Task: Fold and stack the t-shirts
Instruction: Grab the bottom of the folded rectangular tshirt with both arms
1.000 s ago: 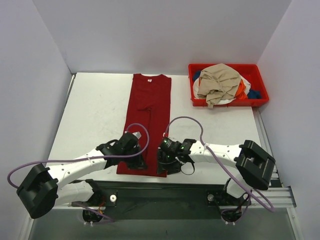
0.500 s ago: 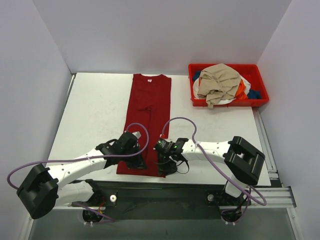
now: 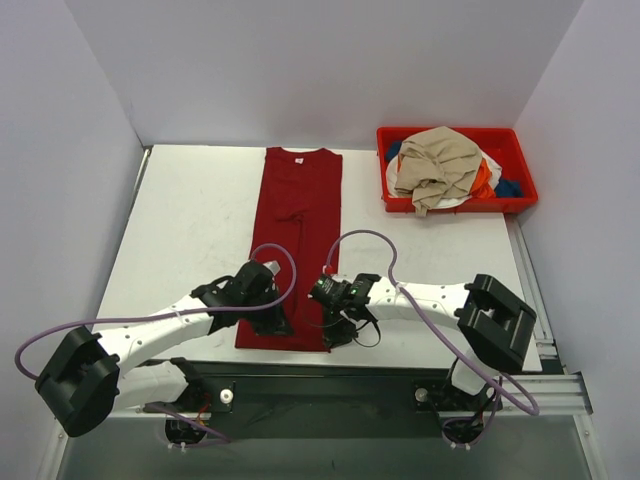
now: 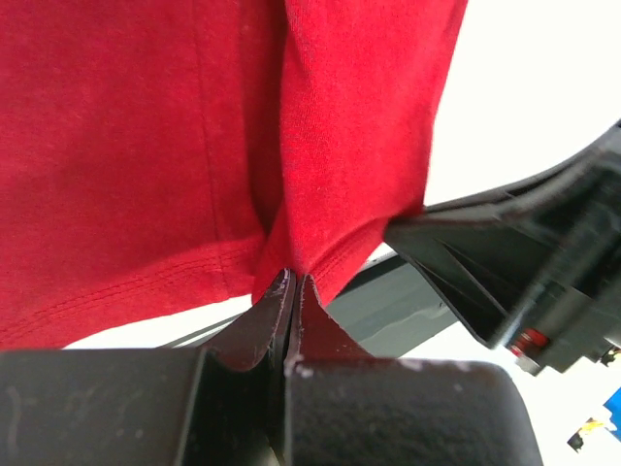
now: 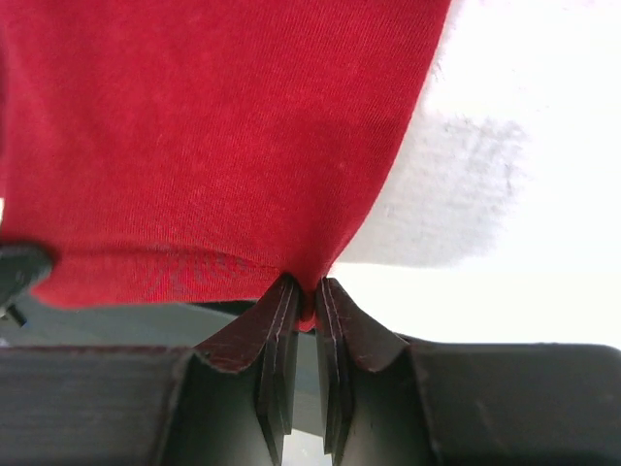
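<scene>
Left pincer [image 4: 291, 283] and right pincer [image 5: 309, 297] (both clenched) grip near hem of red t-shirt [image 3: 300, 210].

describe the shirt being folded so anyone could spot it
On the white table, look down the middle: the dark red t-shirt lies flat as a long narrow strip, collar at the far edge. Its near hem is pinched by the left fingers and right fingers, unlike the other shirts heaped in the red bin.
</scene>
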Controlling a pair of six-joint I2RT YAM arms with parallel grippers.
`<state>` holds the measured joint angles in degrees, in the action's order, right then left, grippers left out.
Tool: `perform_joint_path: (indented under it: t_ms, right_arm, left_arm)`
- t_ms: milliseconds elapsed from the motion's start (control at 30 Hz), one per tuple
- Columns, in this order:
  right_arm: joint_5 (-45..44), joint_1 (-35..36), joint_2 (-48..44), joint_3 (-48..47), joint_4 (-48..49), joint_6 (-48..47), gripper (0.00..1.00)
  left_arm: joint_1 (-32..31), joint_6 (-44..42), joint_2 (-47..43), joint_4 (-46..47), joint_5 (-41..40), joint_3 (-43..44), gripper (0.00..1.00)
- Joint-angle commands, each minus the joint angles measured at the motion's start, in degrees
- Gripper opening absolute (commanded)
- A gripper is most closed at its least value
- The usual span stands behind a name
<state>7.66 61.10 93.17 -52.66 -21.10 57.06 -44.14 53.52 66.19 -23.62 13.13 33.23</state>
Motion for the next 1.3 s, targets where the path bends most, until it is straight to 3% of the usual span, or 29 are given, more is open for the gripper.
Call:
perform_joint_path:
  t_ms: [0, 533, 567, 700, 900, 1100, 1267]
  right_arm:
    - [-3.0, -0.46, -3.69, 1.51, -5.18, 0.77, 0.14]
    - [-0.02, -2.3, -0.62, 1.34, -5.53, -0.63, 0.17]
    - [-0.01, -2.39, -0.53, 1.25, -5.53, -0.81, 0.18]
    - [0.6, -2.39, -0.7, 0.63, -5.62, -1.68, 0.25]
    - [0.08, -2.39, -3.86, 0.63, -5.44, -3.09, 0.38]
    - [2.61, -2.04, -5.98, 1.69, -1.5, -3.62, 0.47]
    - [7.01, -1.51, -2.29, 1.25, 2.73, -4.32, 0.49]
  left_arm:
    - [1.25, -0.96, -1.42, -0.03, -0.12, -0.36, 0.0]
    - [2.74, -2.45, 9.04, 1.3, 4.19, -2.39, 0.0]
    - [2.66, -2.8, 9.13, 1.03, 4.02, -2.21, 0.16]
    - [2.66, -2.8, 6.07, -1.07, 2.44, -1.07, 0.46]
    - [2.74, -3.33, -1.31, -8.37, -2.4, 3.59, 0.63]
    - [3.36, -3.77, -7.03, -18.64, -9.34, 6.93, 0.69]
    - [6.25, -4.21, -9.41, -26.04, -12.68, 5.62, 0.71]
